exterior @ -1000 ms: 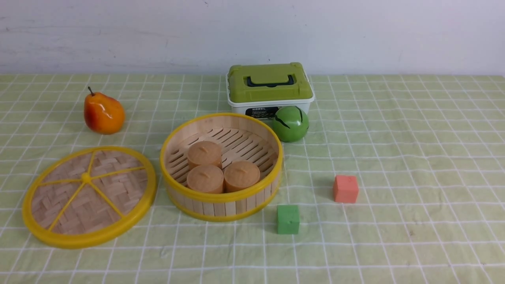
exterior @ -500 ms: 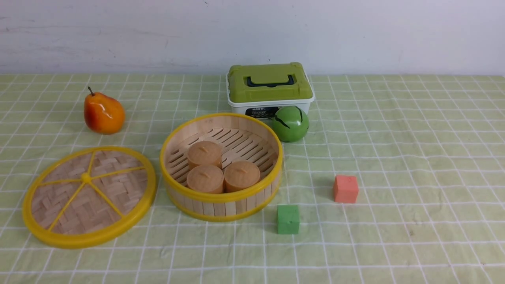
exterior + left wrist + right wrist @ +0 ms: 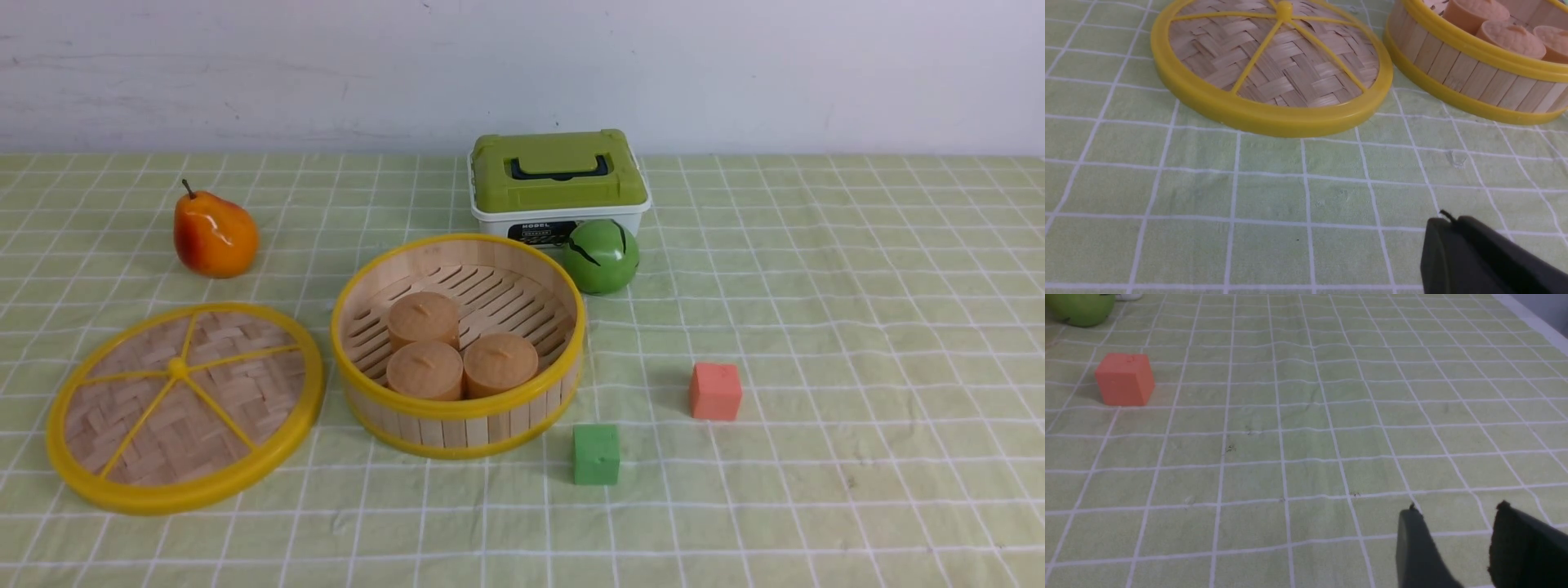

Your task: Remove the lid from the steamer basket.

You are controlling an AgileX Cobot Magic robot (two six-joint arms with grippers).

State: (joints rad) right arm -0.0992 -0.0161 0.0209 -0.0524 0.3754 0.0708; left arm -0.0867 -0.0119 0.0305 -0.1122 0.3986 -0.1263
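Note:
The lid (image 3: 184,404), a woven bamboo disc with a yellow rim, spokes and centre knob, lies flat on the cloth to the left of the steamer basket (image 3: 457,408). The basket stands uncovered with three tan buns (image 3: 457,347) inside. In the left wrist view the lid (image 3: 1274,69) and basket (image 3: 1474,77) lie ahead of my left gripper (image 3: 1447,220), whose black fingers are pressed together with nothing between them, well short of the lid. My right gripper (image 3: 1455,510) hangs open over bare cloth, holding nothing. Neither gripper shows in the front view.
An orange pear (image 3: 214,234) sits at the back left. A white box with an olive-green lid (image 3: 557,175) and a green ball (image 3: 602,256) stand behind the basket. A green cube (image 3: 596,454) and an orange cube (image 3: 715,391) lie to the basket's right.

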